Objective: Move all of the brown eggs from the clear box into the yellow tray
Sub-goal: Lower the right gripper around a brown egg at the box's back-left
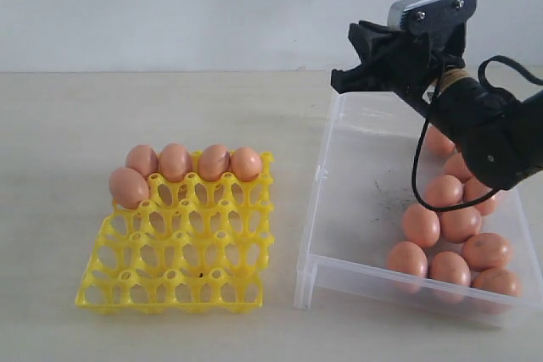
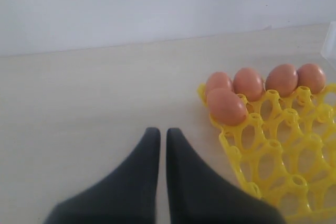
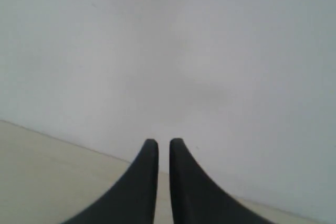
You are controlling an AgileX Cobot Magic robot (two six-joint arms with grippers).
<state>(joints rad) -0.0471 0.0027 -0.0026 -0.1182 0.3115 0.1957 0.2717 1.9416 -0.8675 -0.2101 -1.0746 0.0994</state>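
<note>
The yellow tray [image 1: 182, 281] lies left of the clear box [image 1: 316, 209]. Several brown eggs [image 1: 175, 161] fill the tray's back row, and one more sits at the left end of the row in front of them. Several more brown eggs [image 1: 422, 225] lie loose along the box's right side. My right gripper [image 1: 341, 80] hovers shut and empty above the box's far left corner, pointing left; its wrist view shows only its own shut tips [image 3: 164, 141] against the wall. My left gripper [image 2: 158, 129] is shut and empty over bare table beside the tray [image 2: 273, 150] and its eggs [image 2: 227, 106].
A pale wall runs behind the beige table. A black cable [image 1: 417, 167] hangs from the right arm over the box. The left half of the box floor [image 1: 365, 201] holds no eggs. The left arm does not show in the exterior view.
</note>
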